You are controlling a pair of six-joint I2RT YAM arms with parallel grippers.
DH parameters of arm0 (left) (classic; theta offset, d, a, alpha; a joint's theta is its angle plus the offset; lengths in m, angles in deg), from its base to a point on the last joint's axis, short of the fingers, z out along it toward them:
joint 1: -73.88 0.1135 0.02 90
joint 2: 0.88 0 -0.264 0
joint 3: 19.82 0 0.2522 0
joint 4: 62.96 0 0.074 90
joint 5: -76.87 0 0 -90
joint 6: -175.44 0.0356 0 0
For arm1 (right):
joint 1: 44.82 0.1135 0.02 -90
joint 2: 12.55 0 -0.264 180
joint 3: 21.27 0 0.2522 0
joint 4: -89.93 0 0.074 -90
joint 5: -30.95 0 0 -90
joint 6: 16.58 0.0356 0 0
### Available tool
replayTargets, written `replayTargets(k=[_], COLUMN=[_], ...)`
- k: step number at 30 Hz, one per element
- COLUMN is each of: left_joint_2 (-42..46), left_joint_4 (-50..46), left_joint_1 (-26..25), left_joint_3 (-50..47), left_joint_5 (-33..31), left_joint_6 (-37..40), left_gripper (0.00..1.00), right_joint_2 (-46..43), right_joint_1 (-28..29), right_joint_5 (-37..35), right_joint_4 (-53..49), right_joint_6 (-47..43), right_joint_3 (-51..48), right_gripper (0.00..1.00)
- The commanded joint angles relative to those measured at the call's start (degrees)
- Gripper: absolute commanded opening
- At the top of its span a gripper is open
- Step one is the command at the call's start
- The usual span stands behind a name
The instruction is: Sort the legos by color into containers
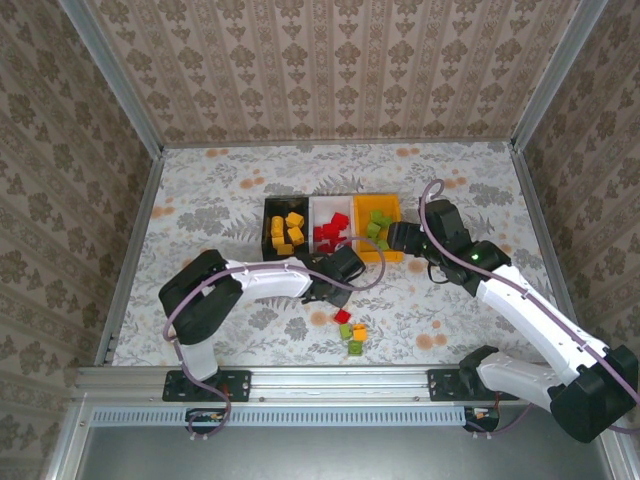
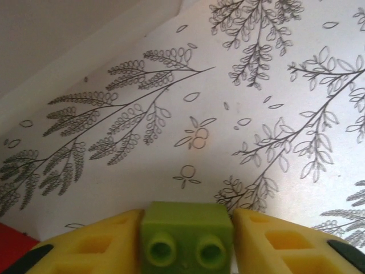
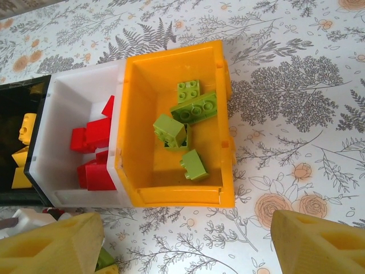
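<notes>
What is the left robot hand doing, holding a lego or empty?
Holding one. In the left wrist view, a light green lego sits pinched between the two yellow fingers of the left gripper, touching both.

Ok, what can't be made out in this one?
- Top external: the left tool's grip on the green lego, hidden under its wrist.
- Right wrist: the black bin, cut by the left edge.
- Left wrist: a red patch, cut by the corner; unidentifiable.
</notes>
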Motion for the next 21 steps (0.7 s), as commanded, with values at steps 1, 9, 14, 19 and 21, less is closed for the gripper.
replayTargets(k=[1,9,14,19,21], left_joint_2=[-1.93,3.52,7.45,2.86,-0.29], left_joint_4=[-1.50,-4.36,-3.47,-0.17,0.21], left_joint_1=[-0.10,-1.52,0.23,4.80,6.15], left_joint_3=[0.72,2.54,8.53,17.05,20.92], left_joint_5=[-2.63,-3.16,0.19,7.90,9.61], left_joint_6=[1.09,1.30,2.83,2.83,3.07], left_gripper=[0.41,0.35,0.34,0.34,0.34], right_joint_2=[-0.96,-1.92,-4.00,-5.65,-6.26], right_joint_1=[-0.53,-1.32,-2.36,-3.29,-3.39], right_joint_5=[0.29,0.00,-1.27,-1.75,-2.04], right_joint_4=[-1.52,-1.73,-2.31,-2.61,-2.74], right_joint_6=[0.03,-0.03,0.45,1.16,1.18], right_joint_3=[-0.72,-1.03,-2.91,-4.94,-5.15], right_gripper=[0.79,0.79,0.79,0.79,0.79])
